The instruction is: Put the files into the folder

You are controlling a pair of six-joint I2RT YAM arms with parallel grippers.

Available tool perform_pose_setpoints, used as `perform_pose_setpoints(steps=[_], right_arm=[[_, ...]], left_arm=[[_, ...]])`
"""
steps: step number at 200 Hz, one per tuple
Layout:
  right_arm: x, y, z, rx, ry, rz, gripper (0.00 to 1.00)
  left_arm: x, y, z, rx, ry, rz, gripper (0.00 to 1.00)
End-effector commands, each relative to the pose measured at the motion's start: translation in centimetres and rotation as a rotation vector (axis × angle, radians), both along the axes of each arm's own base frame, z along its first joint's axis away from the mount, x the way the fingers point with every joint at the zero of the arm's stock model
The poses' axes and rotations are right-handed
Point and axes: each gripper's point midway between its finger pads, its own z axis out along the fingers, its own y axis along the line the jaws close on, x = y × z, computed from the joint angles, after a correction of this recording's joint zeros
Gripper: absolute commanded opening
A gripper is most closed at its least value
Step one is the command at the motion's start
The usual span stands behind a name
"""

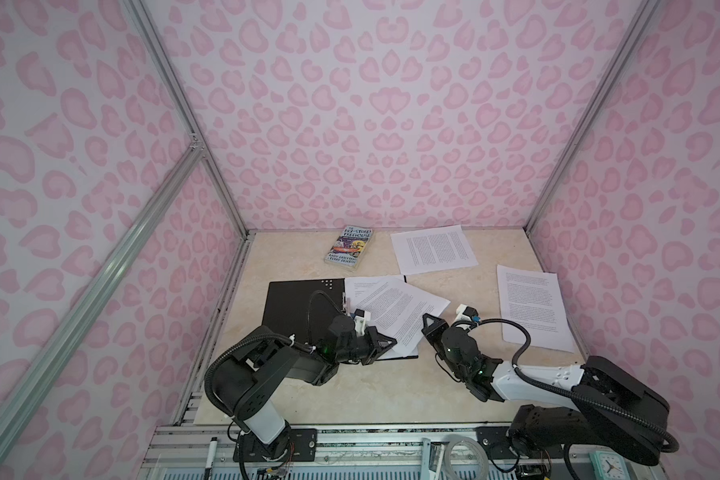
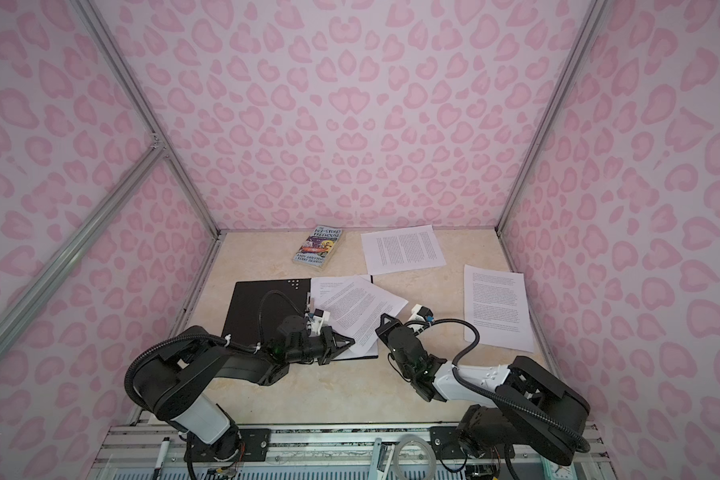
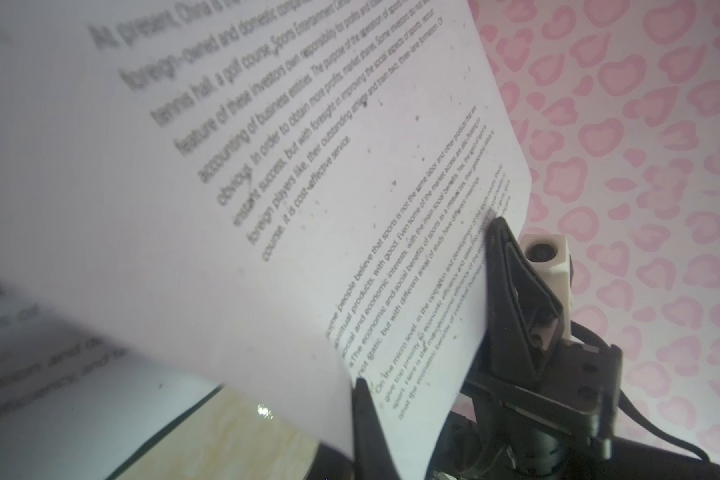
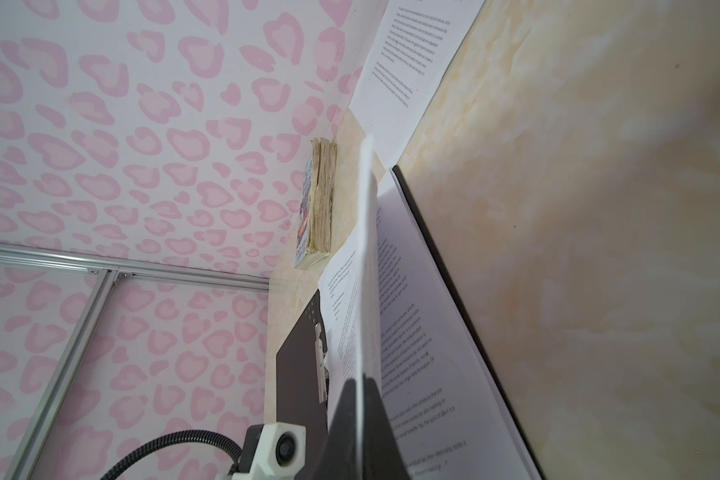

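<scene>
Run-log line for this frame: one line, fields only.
left gripper: shut on top sheet | right gripper: at same sheet's edge, grip unclear | folder: open, papers on it | outside: far sheet, side sheet

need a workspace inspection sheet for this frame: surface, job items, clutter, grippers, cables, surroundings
Surface: beige marbled table, no spills seen.
Job's things: folder open, black inside up; stacked sheets on its right half; lifted sheet askew above them; back sheet and right sheet loose on the table.
Clutter: paperback book near the back wall.
Grippers: left gripper shut on the lifted sheet; right gripper at its edge, grip unclear.
Cables: left conduit arches over the folder; right conduit loops off its arm.
Surroundings: pink-print walls, aluminium frame.
</scene>
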Motion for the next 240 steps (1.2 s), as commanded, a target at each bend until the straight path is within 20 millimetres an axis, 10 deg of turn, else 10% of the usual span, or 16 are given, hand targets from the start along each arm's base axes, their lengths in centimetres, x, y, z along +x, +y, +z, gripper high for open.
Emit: perform_pose_setpoints(steps=[1,30,105,187,240], right_arm=[[-0.2,-0.4,0.3,-0.133,-0.046,0.076,0.42],[-0.8,-5.0,-1.1,-0.407,0.074,0.093,0.77],[0.8,-11.2,2.5,-0.472,0.079,0.166,0.94],[6.2,-9.1,-0.6,-0.338,0.152,0.35,0.95],[6.2,-5.9,-6.6,-0.293,0.292,0.545,0.91]], left_arm=[[0.7,0.2,1.9,-0.027,-0.081,-0.013,0.04],[1.5,0.6,2.0,0.045,-0.121,-0.075,0.03],[2.1,0.7,1.0,0.287,-0.188,-0.245,0.03],[2.4,1.9,-1.8,0.396,-0.139,-0.298,0.03],[2.0,0.8,-0.2,0.277,-0.151,-0.326,0.03]])
